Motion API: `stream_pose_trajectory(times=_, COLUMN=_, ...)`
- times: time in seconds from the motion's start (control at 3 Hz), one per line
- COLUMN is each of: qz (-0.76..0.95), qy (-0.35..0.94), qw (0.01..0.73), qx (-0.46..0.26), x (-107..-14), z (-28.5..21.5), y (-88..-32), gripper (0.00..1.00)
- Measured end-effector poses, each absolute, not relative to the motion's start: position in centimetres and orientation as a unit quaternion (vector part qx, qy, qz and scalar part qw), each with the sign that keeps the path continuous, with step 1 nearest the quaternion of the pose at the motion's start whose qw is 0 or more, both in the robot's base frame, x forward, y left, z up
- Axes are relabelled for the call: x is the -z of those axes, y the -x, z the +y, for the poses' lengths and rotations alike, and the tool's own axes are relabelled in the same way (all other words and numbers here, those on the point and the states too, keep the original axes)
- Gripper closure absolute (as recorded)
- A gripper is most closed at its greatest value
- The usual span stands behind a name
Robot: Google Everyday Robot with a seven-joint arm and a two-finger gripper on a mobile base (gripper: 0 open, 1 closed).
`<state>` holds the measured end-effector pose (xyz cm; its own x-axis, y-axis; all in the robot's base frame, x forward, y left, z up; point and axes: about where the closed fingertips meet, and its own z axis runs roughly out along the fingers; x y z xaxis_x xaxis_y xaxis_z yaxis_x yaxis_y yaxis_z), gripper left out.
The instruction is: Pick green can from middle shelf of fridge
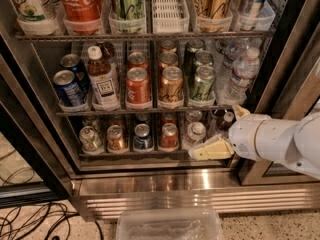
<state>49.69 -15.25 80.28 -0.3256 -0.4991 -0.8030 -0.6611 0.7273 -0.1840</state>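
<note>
Three short green cans stand in one lane of the middle shelf [115,112] of the fridge [150,184], right of centre. The front green can [202,83] has a silver top with a pull tab, and the other two line up behind it. A copper-orange can [171,86] stands to its left and water bottles [242,74] to its right. My gripper [220,131], on a white arm [280,141] coming in from the right, is open and empty. It hangs below and to the right of the green cans, in front of the right end of the bottom rack.
The top rack holds tall cans, a Coca-Cola can [80,4] and a white lane tray [170,6]. The bottom rack holds small cans [142,136]. A dark door edge [20,149] stands at the left. A clear plastic bin [170,224] and cables [30,224] lie on the floor.
</note>
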Motion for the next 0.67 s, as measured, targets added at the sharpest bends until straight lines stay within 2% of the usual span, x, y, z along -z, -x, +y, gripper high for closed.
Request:
stream_pose_trajectory(times=0.33, qz=0.795, qy=0.337, qw=0.496, qx=-0.090, x=-80.5, z=-14.8, y=-51.2, gripper=0.00)
stream_pose_trajectory(times=0.67, qz=0.772, qy=0.281, qw=0.562, qx=-0.089, x=-81.1, z=-16.3, y=-53.8, gripper=0.00)
